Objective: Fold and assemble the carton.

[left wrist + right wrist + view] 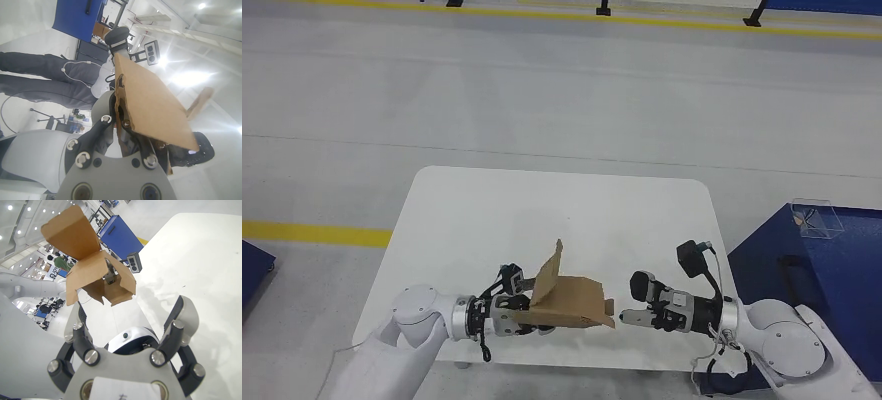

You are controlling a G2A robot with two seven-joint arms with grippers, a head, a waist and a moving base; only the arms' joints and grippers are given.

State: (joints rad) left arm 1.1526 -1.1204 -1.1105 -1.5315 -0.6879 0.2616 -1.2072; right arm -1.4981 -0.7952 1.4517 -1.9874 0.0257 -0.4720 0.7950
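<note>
Over the near edge of the white tabletop [542,200], the carton [567,302] is held clear of the surface. It is half-opened, its brown panels forming a loose open sleeve with one flap [550,268] standing upright. The left hand [504,302] is clamped on the end of the carton nearest to it, with a panel pinched between its fingers. The right hand [633,303] sits just beside the carton's opposite end without touching it, its fingers [187,313] spread wide apart around nothing.
</note>
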